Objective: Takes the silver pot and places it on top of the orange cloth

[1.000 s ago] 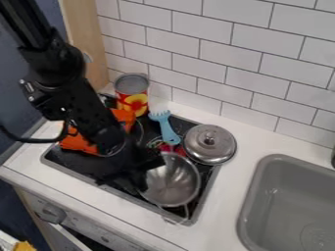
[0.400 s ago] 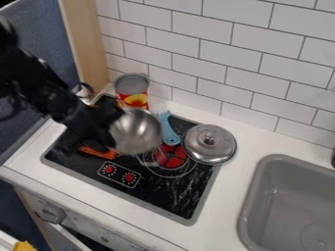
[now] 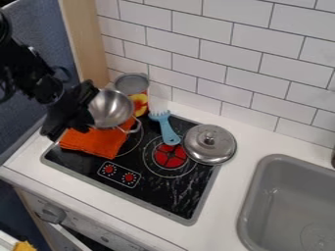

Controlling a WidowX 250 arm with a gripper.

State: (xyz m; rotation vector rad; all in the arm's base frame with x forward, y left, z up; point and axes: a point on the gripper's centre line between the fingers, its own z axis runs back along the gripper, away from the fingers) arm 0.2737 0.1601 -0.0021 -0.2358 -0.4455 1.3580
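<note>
The black gripper (image 3: 88, 109) hangs at the left of the view, above the far left part of the black cooktop (image 3: 177, 193); it pinches the silver pot (image 3: 110, 109) by its near side, the pot just right of it, tipped so that the hollow inside faces the camera; the pot's thin wire handle (image 3: 133, 129) juts out on the side away from the gripper. The orange cloth (image 3: 98, 142) lies below and a little right of the gripper, spread over the left of the cooktop, with the pot over its far part; whether pot and cloth touch I cannot tell.

Behind the pot, up and right of the gripper, stands a red and yellow can (image 3: 140, 100); farther right of the gripper a light blue toothed utensil (image 3: 167, 129) lies on the cooktop, teeth toward the tiled wall (image 3: 229, 49), its other end at the red burner (image 3: 171, 158); well apart from the gripper, right of that burner, sits a silver lid (image 3: 210, 147), knob up, across the cooktop's edge and the white counter (image 3: 252, 139). Two red dials (image 3: 109, 169) show on the cooktop below and right of the gripper; the grey sink (image 3: 265, 169) is farthest to its right; a pale wooden panel (image 3: 83, 39) rises behind it.
</note>
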